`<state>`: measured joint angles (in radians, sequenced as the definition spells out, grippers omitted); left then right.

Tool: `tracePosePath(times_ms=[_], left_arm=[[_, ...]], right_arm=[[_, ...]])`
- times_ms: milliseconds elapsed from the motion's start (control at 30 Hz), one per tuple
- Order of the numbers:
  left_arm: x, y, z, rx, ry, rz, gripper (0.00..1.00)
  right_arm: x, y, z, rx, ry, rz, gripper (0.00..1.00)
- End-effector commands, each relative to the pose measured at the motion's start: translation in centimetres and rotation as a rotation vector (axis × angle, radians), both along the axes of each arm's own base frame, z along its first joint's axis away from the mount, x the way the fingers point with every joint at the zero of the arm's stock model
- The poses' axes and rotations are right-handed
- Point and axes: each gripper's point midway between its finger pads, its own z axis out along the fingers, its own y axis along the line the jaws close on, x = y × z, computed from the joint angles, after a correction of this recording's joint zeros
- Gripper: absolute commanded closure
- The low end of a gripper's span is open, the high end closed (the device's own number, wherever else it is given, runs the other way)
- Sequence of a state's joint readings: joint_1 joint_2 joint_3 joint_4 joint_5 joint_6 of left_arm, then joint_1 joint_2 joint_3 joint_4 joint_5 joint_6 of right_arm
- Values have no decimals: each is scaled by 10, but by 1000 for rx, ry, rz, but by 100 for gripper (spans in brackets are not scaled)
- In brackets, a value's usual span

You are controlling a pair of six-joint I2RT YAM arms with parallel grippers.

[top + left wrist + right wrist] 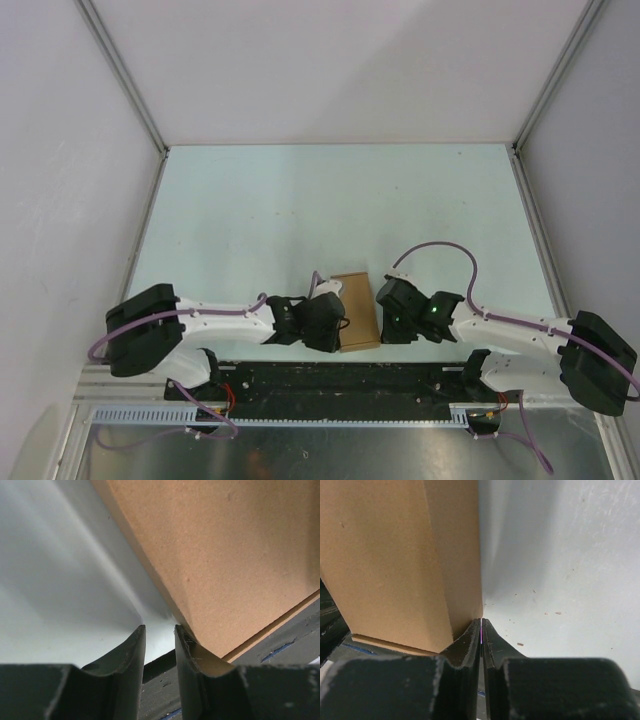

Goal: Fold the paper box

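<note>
The paper box (pixel 355 308) is a small, closed brown cardboard block lying at the table's near edge, between my two grippers. My left gripper (pixel 338 322) sits against its left side. In the left wrist view the left gripper (pixel 160 628) is slightly open with table and the black base rail showing in the narrow gap, and its right finger (pixel 186 640) touches the lower edge of the box (pixel 225 555). My right gripper (pixel 384 312) is at the box's right side. In the right wrist view the right gripper (pixel 481 620) is shut on nothing, tips at the bottom right corner of the box (pixel 385 555).
The pale table (pixel 330 210) stretches away beyond the box, enclosed by white walls with metal frame posts. A black base rail (pixel 330 376) runs along the near edge just below the box, also seen in the left wrist view (pixel 280 640).
</note>
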<state>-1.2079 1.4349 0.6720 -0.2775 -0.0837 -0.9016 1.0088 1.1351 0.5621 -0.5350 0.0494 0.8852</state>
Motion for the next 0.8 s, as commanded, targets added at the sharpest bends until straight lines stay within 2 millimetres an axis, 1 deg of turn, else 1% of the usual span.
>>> tracePosePath(times_ms=[0,67,300,400,467,500,533,567,600,633,667,700,733,767], left_arm=[[5,-33,22,-101,-22,15,65],[3,-35,20,-99,-18,9,65],[1,-46,22,-116,-20,-5,65],[1,-45,22,-118,-20,-4,66],[-1,-42,21,-114,-16,-5,66],[-3,-33,14,-95,-10,6,66],[-3,-29,15,-99,-9,18,66],[-4,-23,12,-93,-4,31,66],[-6,-12,5,-76,6,53,66],[-5,-5,8,-80,6,70,65],[-4,0,8,-80,3,84,65],[-3,11,3,-57,-2,98,65],[6,17,4,-52,-11,127,65],[12,20,11,-71,-26,141,64]], right_arm=[[11,21,7,96,-32,-52,92],[13,26,10,117,-35,-56,92],[15,34,16,163,-34,-72,92],[14,39,20,194,-28,-75,93],[13,38,20,191,-27,-66,92],[13,36,18,178,-30,-65,92],[13,27,14,139,-28,-72,92],[18,19,11,101,-57,-81,90],[17,8,6,56,-53,-86,89],[26,-1,3,30,-59,-115,89],[31,-8,1,2,-73,-106,89],[37,-14,0,-13,-78,-112,89],[43,-18,1,-18,-82,-117,88],[59,-26,6,-24,-107,-136,89]])
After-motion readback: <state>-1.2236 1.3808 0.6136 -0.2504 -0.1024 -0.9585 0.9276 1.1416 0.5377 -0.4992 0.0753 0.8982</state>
